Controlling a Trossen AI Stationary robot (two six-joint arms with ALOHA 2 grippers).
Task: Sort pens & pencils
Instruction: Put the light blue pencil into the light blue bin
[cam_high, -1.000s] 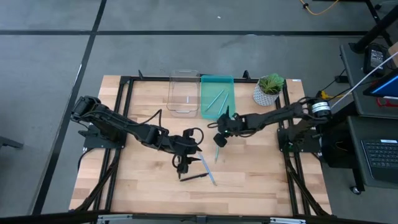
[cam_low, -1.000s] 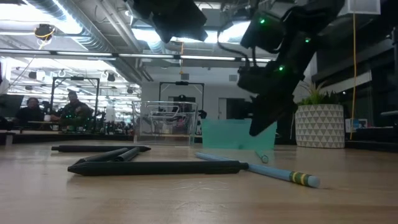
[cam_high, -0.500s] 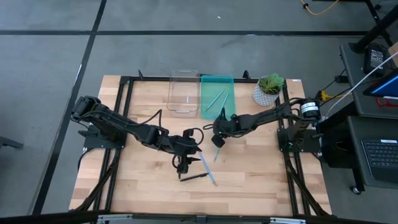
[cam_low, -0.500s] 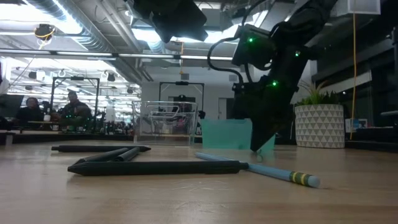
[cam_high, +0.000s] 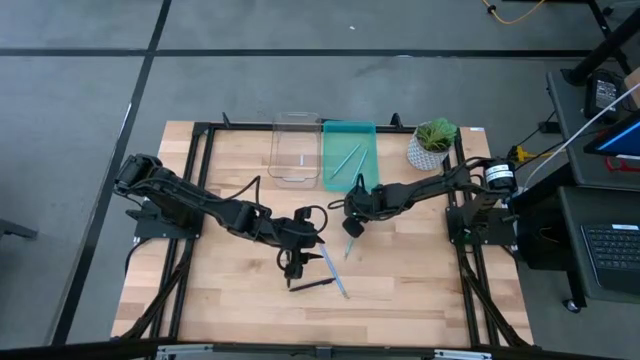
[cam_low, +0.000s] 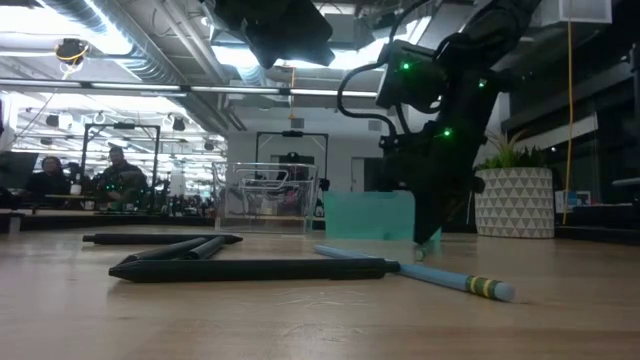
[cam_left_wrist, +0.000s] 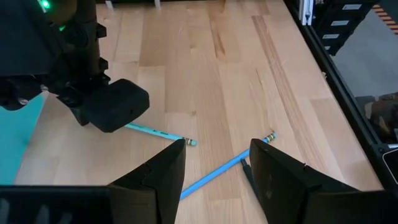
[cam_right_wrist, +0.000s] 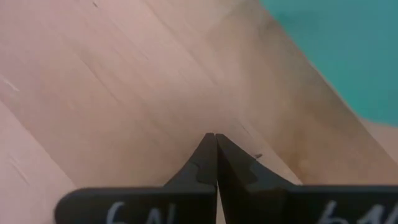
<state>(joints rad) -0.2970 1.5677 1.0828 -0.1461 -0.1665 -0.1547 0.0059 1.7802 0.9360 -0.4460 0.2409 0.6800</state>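
Note:
My right gripper (cam_high: 350, 226) is shut, pointing down, its tips at table level (cam_low: 430, 238) by the far end of a light-blue pencil (cam_high: 348, 248); the right wrist view (cam_right_wrist: 214, 138) shows only bare wood below it. A second blue pencil (cam_high: 333, 272) with an eraser end (cam_low: 485, 288) lies flat beside a black pen (cam_high: 312, 284). More black pens (cam_low: 160, 240) lie on the table farther left. My left gripper (cam_high: 291, 266) is open above them, and the second pencil (cam_left_wrist: 230, 167) shows beyond its fingers (cam_left_wrist: 214, 168). My right gripper's shut fingertips stand at the table top beside the far end of the light-blue pencil (cam_left_wrist: 158, 134). The gripper's own body hides that end, and I cannot tell whether the tips touch the pencil or the wood.
A teal tray (cam_high: 350, 150) holding two pencils and a clear tray (cam_high: 295, 150) stand side by side at the far edge. A potted plant (cam_high: 432, 143) stands at the far right. Bare wood lies toward the near edge.
My right gripper has gone down to the table top and a little toward the table's left edge, tipping more upright, its fingers staying shut. The pencils and pens lie where they were.

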